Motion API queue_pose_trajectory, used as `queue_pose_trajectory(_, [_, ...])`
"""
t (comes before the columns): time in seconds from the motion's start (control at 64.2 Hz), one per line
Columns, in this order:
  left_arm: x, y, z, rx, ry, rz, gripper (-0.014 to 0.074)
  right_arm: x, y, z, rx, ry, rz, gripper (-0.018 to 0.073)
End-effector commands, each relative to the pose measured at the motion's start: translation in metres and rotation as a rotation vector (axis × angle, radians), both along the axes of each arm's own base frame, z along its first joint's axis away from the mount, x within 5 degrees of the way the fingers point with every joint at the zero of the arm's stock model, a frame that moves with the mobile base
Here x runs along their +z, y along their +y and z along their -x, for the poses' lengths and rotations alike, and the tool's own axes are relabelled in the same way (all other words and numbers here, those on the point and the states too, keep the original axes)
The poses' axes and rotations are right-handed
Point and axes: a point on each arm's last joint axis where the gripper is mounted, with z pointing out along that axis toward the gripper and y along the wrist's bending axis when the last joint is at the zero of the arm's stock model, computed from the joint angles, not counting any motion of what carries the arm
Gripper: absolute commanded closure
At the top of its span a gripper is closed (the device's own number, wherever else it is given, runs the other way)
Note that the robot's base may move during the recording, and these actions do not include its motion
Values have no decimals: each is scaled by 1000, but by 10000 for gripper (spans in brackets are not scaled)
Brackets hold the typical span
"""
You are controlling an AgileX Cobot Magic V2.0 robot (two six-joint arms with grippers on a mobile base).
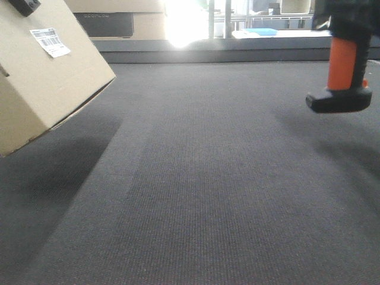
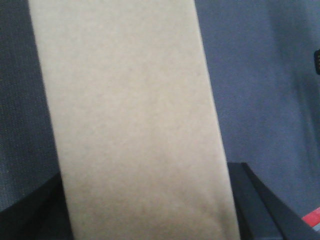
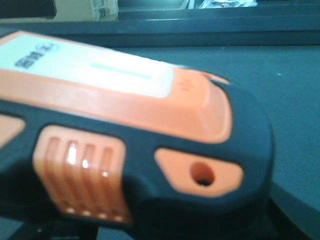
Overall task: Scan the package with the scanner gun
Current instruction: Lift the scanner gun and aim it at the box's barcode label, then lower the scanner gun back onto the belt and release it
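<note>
The package (image 1: 41, 77), a plain tan cardboard box, hangs tilted above the dark surface at the left of the front view. Its white barcode sticker (image 1: 50, 42) faces up and to the right. In the left wrist view the package (image 2: 135, 125) fills the middle, and my left gripper (image 2: 150, 215) is shut on it, with a dark finger (image 2: 255, 200) on each side. The scanner gun (image 1: 343, 65) hangs at the upper right, orange handle upright and flat black foot off the surface. My right gripper (image 1: 344, 18) is shut on its upper handle, just below the head (image 3: 150, 110), which fills the right wrist view.
A dark grey carpet-like surface (image 1: 208, 178) spreads between the two arms. At the back runs a low raised ledge (image 1: 237, 50). Behind it stands a wider tan box with a dark grey panel (image 1: 113, 24), beside strong glare, and a blue item (image 1: 261, 31).
</note>
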Motion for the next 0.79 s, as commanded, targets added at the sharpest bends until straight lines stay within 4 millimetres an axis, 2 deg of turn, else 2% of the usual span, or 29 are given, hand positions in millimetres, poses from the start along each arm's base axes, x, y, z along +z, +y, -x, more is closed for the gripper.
queue_pose_trajectory(0.0, [5,-1,3,1,-16,14,708,6,0,-5,9,-96,11,718])
queue_pose_trajectory(0.374, [5,-1,3,2,-18,14,708,-16,5,-15,38,-37,18,718])
queue_pose_trajectory(0.779, [5,-1,3,0,-16,14,708,-28,5,-19,38,-2,24,718])
